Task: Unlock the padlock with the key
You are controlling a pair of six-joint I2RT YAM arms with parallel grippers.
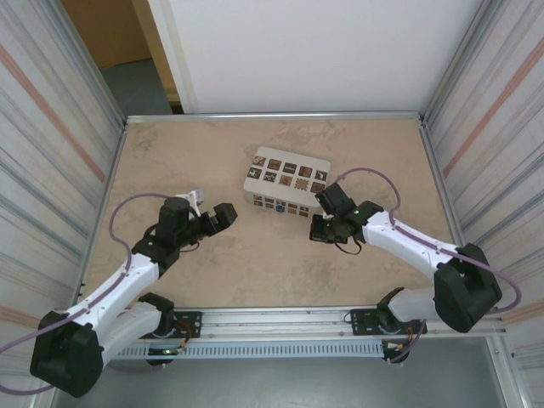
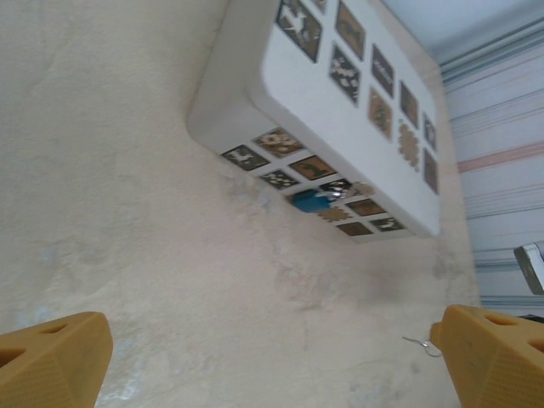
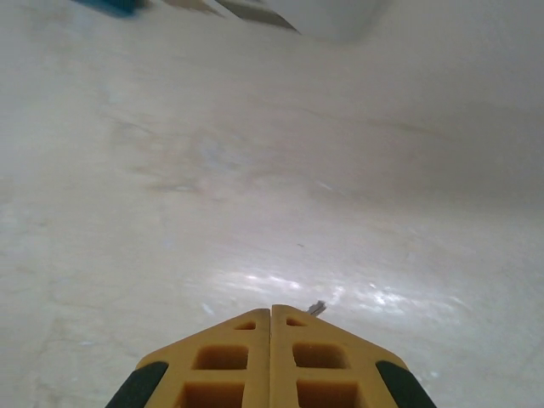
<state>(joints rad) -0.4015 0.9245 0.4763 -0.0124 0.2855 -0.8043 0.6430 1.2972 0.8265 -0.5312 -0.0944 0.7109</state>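
The tiny blue padlock [image 2: 313, 201] hangs on the near side of the white box, and shows as a blue blur [image 3: 110, 4] at the top left of the right wrist view. My right gripper [image 3: 272, 310] [image 1: 316, 229] is shut low over the table in front of the box. A small silvery key tip [image 3: 317, 308] pokes out beside its fingertips. My left gripper [image 2: 272, 340] [image 1: 223, 217] is open wide with nothing between its fingers, left of the box and facing it.
The white box with dark patterned squares [image 1: 286, 181] [image 2: 280, 93] stands mid-table behind both grippers. The key in my right gripper's fingertips shows past my left gripper's right finger in the left wrist view. Metal frame walls [image 1: 102, 195] border the table.
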